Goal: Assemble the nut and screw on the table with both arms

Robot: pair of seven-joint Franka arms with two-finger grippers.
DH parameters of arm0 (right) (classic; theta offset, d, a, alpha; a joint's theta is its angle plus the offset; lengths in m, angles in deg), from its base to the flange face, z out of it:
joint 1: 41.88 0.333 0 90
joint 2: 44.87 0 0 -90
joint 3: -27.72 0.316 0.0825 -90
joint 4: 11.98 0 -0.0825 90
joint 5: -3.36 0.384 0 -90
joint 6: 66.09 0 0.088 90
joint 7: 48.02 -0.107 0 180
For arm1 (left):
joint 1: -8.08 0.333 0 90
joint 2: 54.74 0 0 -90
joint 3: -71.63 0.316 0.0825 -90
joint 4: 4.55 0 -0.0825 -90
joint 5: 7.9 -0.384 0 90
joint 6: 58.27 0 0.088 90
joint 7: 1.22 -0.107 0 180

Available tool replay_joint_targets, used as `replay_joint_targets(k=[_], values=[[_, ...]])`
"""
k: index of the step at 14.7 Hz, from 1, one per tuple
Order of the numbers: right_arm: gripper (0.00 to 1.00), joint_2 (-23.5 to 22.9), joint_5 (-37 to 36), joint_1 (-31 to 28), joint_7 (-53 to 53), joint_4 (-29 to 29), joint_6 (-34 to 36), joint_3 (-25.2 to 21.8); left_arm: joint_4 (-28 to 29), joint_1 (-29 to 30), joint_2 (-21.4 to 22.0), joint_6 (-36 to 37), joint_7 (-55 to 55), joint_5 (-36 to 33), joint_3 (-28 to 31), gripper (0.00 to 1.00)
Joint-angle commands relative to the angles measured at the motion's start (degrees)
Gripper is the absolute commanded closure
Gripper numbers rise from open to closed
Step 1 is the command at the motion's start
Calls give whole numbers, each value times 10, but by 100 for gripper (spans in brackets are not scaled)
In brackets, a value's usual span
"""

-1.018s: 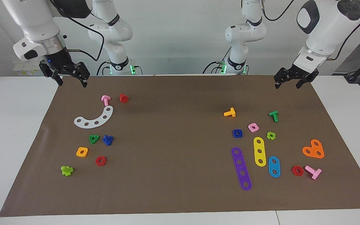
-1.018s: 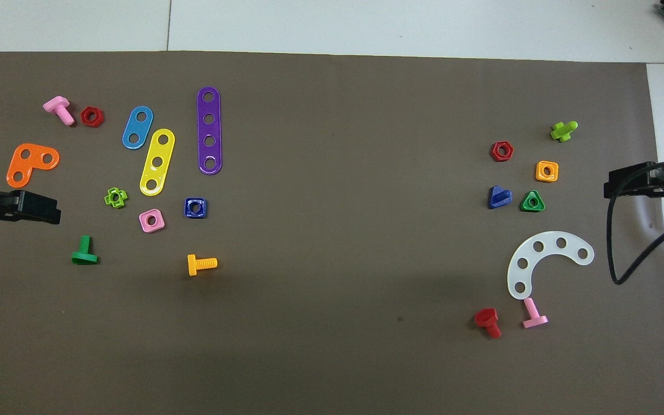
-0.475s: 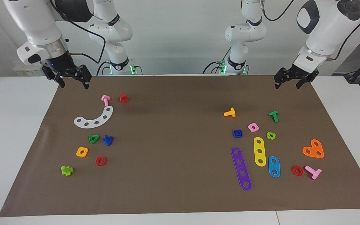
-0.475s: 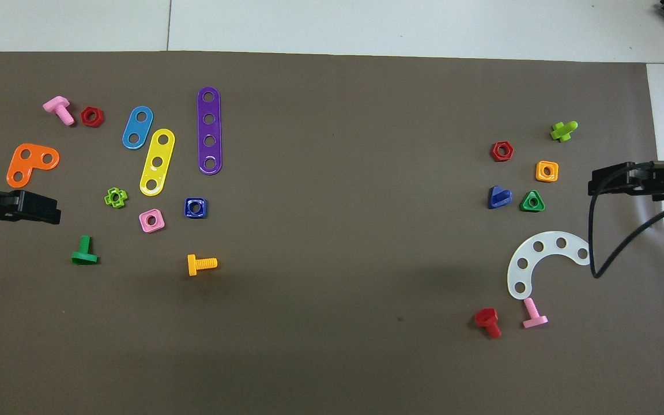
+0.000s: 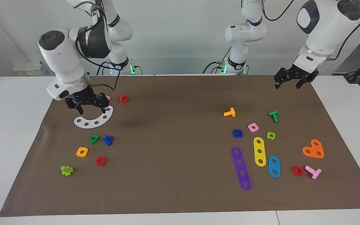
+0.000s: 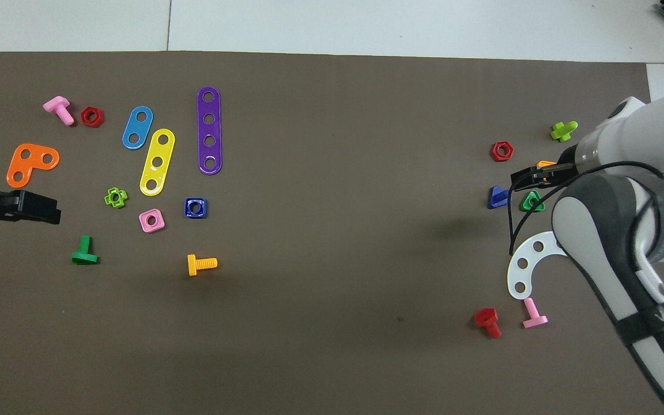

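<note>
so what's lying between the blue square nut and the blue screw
Nothing. Only bare brown mat runs from the nut to the screw. The overhead view shows it best, and the facing view agrees.

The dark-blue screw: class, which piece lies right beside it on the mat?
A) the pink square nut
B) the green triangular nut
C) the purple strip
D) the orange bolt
B: the dark-blue screw lies beside the green triangular nut, at the right arm's end of the mat.
</note>
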Motion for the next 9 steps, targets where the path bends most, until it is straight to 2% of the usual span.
replay_joint_targets(k=[1,2,4,9], values=[[0,-9,14,-6,31,66,-103,1,21,3,17,-11,-1,7,0,0],[0,-20,14,-5,39,83,-142,1,21,3,17,-11,-1,7,0,0],[1,-32,14,-5,66,93,-162,1,21,3,18,-11,-1,7,0,0],[27,-53,42,-8,99,113,-202,1,21,3,17,-11,-1,7,0,0]])
